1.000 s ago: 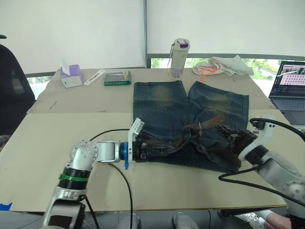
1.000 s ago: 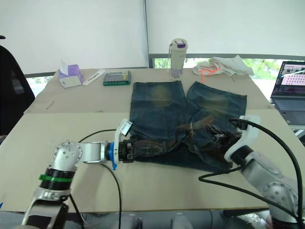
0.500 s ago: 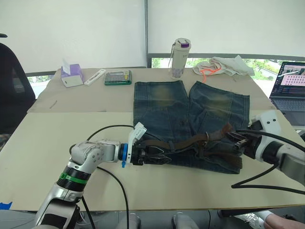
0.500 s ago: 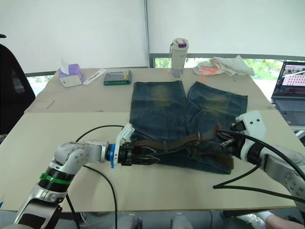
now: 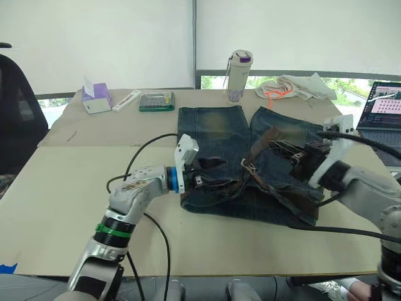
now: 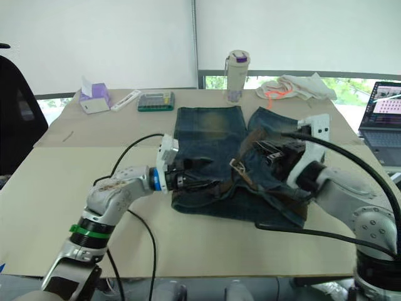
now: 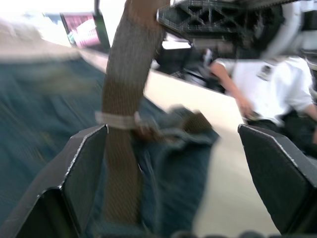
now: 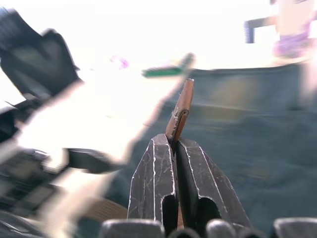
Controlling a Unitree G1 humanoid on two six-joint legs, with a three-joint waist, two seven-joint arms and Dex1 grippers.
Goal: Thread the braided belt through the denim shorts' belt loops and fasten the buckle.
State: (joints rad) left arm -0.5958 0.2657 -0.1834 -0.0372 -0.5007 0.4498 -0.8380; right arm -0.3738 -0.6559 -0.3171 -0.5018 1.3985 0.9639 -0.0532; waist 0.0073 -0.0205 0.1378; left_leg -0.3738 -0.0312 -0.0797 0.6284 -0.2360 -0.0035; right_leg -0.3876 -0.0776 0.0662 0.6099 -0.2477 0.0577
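Observation:
The denim shorts [image 5: 213, 135] lie on the table with their legs pointing away and the waistband bunched on the near side. Along that waistband runs the braided belt [image 5: 294, 202], and one end of it rises over the right leg. My right gripper [image 5: 277, 148] is shut on that raised end, whose brown tip [image 8: 181, 110] sticks out past the closed fingers. A silver buckle [image 6: 238, 168] hangs where the strap lifts off the denim. My left gripper [image 5: 216, 174] is open over the left part of the waistband, and the strap [image 7: 124, 94] passes beside one of its fingers [image 7: 74, 188]. I cannot make out the belt loops.
At the far edge of the table stand a bottle [image 5: 237, 76], a white cloth with orange cord [image 5: 294, 86], a green calculator [image 5: 156, 101], a white remote [image 5: 127, 100] and a tissue box [image 5: 94, 99]. A laptop [image 5: 383, 106] is at the right. A person in white [image 7: 267, 84] sits nearby.
The right gripper has lifted the belt end up and away over the right leg. The left gripper has risen and moved forward above the waistband.

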